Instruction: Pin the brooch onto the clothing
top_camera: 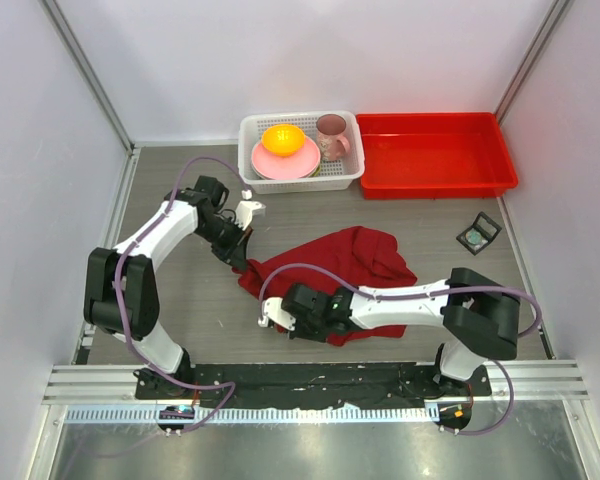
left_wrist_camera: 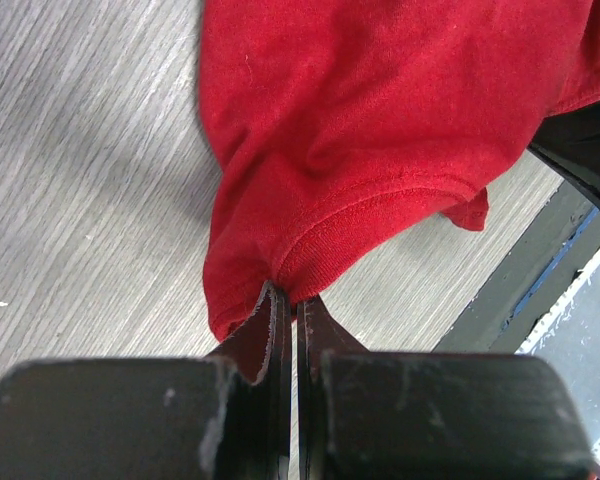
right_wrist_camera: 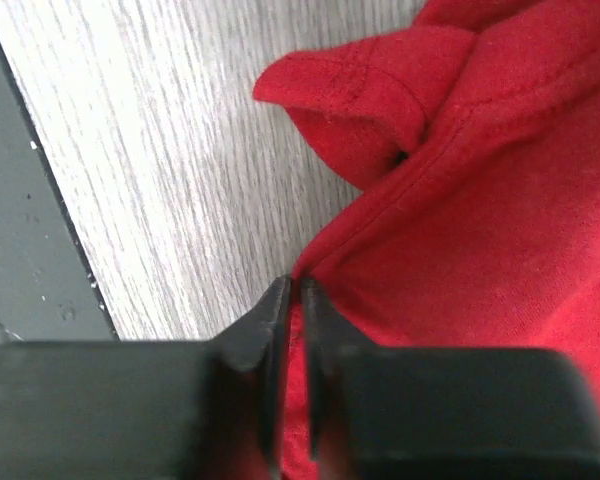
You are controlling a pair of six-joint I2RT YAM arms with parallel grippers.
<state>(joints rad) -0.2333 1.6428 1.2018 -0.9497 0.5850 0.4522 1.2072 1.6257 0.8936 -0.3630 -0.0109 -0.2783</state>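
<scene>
Hidden: clothing (top_camera: pixel 365 255) is bunched mid-tabletop, its neck not made out | Claws: left claw (left_wrist_camera: pixel 294 298) is closed on a hem fold; right claw (right_wrist_camera: pixel 293 290) is pinched shut on the fabric's near edge | Brooch (top_camera: pixel 473 238) is seen in a small dark box (top_camera: pixel 488 226) by the right edge, well apart from the clothing | Around: white basket (top_camera: pixel 310 184) and red tray (top_camera: pixel 435 186) are set along the far edge

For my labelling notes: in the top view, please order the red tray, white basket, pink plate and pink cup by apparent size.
Largest to smallest: red tray, white basket, pink plate, pink cup.
</scene>
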